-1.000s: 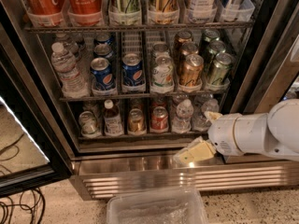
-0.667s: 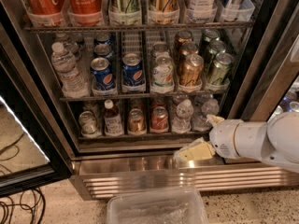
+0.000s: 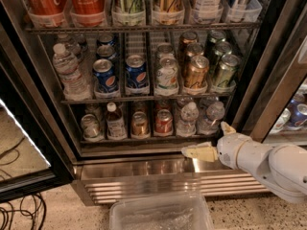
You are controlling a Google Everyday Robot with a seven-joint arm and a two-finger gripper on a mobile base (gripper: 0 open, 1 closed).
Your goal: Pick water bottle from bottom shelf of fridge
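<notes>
The fridge (image 3: 271, 75) stands open in the camera view. Its bottom shelf (image 3: 144, 139) holds cans and bottles in lanes. Two small clear water bottles with white caps stand at its right end, one (image 3: 188, 119) beside the other (image 3: 211, 117). My gripper (image 3: 211, 140) is low at the right, just in front of the shelf's steel lip and below these two bottles. It is open and empty, with one cream finger (image 3: 197, 152) pointing left and the other finger (image 3: 227, 128) higher up.
A white-capped bottle with a dark label (image 3: 115, 122) and several cans share the bottom shelf. A taller clear bottle (image 3: 68, 71) stands on the middle rack. A clear plastic bin (image 3: 160, 212) sits on the floor in front. The glass door (image 3: 19, 143) is open at the left, with cables (image 3: 17, 214) below.
The gripper's lower finger is still near the shelf lip, and the white arm behind it has sunk lower to the right. The bottles have not moved.
</notes>
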